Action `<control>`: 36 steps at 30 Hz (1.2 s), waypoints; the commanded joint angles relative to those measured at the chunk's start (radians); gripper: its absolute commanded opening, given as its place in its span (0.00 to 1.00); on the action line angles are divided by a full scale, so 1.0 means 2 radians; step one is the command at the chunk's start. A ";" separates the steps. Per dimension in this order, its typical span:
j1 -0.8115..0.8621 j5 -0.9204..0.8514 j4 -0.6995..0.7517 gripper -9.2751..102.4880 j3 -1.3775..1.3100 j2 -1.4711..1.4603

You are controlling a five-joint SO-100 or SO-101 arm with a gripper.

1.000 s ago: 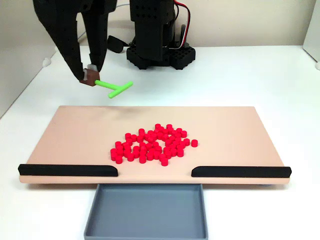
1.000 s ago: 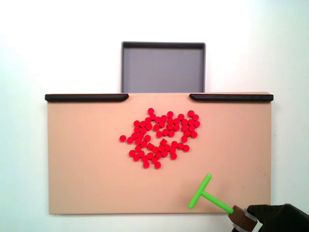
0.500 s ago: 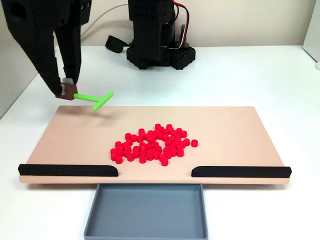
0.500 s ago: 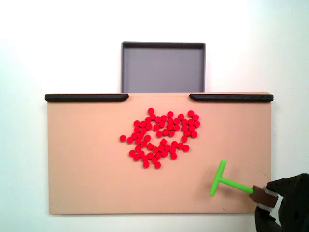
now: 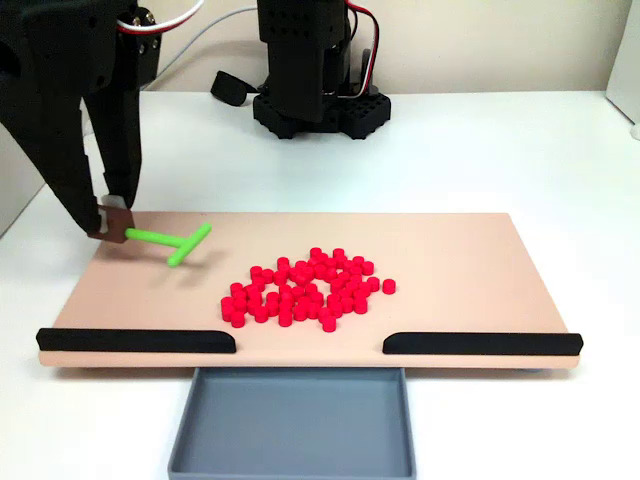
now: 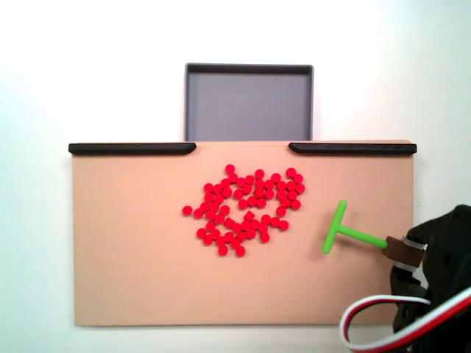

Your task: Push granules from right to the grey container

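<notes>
While the granules [image 5: 305, 289] [image 6: 246, 209] are lying in a loose red cluster near the middle of the board [image 5: 470, 265] [image 6: 125, 250], the gripper [image 5: 108, 222] [image 6: 406, 254] is pinching the brown end block of a green T-shaped pusher [image 5: 170, 241] [image 6: 346, 232], its fingers pressed against that block. In the front fixed view the gripper is hanging at the board's left edge, with the pusher's crossbar pointing toward the cluster but apart from it. In the top-down fixed view the same pusher is sitting just right of the cluster, not touching any bead. The tray [image 5: 292, 420] [image 6: 249, 103] is sitting against the board's long edge, at the gap between two black strips [image 5: 137, 341] [image 6: 132, 148], and is holding no beads.
</notes>
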 commanded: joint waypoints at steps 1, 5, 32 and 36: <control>-0.004 -0.199 0.002 0.08 -0.032 -0.010; -0.005 -0.230 0.002 0.08 -0.058 -0.032; -0.023 -0.255 0.002 0.08 -0.093 -0.077; -0.026 -0.254 0.001 0.08 -0.093 -0.079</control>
